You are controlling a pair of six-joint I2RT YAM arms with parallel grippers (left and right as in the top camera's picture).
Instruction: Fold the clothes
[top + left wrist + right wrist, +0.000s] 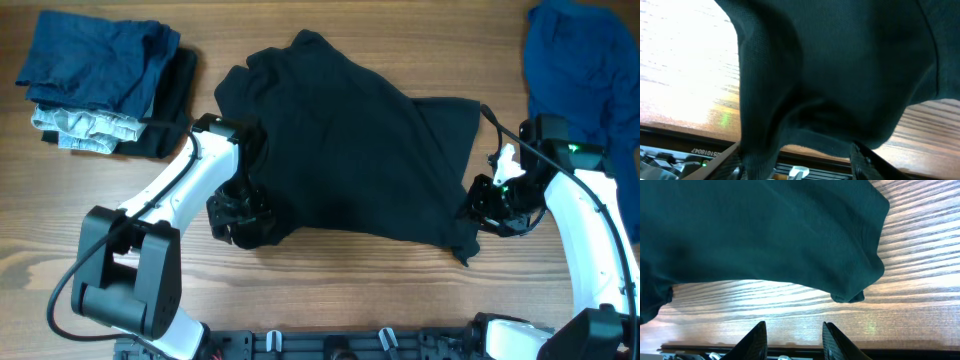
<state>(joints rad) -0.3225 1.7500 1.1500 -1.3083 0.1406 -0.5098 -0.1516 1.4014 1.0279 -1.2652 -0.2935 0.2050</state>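
The large black fabric shirt lies mid-desk, long axis nine to three. My left fingers, parted, straddle its seven-o'clock hem. My right fingers, open and empty, sit just short of its four-o'clock corner.

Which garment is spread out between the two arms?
The black shirt, centre; the blue garment lies far right, the folded stack far left.
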